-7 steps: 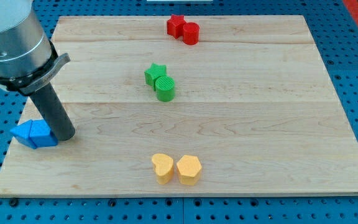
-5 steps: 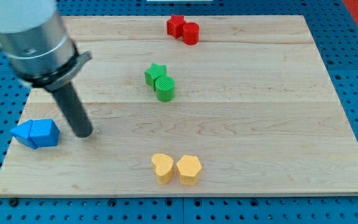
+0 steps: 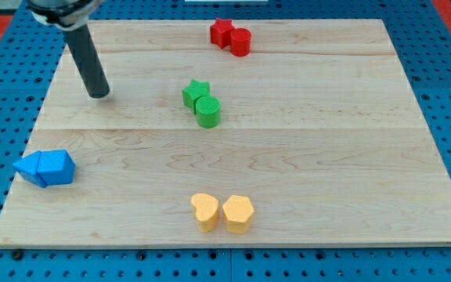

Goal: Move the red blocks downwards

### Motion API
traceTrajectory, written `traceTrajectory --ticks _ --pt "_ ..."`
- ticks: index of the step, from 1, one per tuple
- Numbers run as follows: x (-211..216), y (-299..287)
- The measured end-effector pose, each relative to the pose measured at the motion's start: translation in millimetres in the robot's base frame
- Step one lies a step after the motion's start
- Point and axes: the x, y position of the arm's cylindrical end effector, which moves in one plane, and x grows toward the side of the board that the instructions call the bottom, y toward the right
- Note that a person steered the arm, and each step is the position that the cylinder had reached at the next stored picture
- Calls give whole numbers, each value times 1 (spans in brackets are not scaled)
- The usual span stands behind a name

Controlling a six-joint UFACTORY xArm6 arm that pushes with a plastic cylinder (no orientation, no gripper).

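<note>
A red star block point(image 3: 221, 32) and a red cylinder block point(image 3: 239, 41) sit touching each other at the view's top, near the board's far edge. My tip point(image 3: 99, 94) rests on the board at the upper left, well to the left of and below the red blocks. It touches no block. It is also left of the green blocks.
A green star point(image 3: 196, 92) and a green cylinder point(image 3: 207, 111) sit together mid-board. Two blue blocks point(image 3: 45, 168) lie at the board's left edge. Two yellow blocks point(image 3: 221, 212) sit near the bottom edge. The wooden board point(image 3: 351, 157) lies on a blue pegboard.
My tip has moved away from the blue blocks, up the view and slightly right, to the upper left of the board. No block has moved.
</note>
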Motion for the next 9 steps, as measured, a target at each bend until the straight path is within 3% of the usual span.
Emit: traceTrajectory --ticks 4,5,8,9 --pt "-138 110" --pt "-157 172" --pt "-130 299" --pt "-125 243"
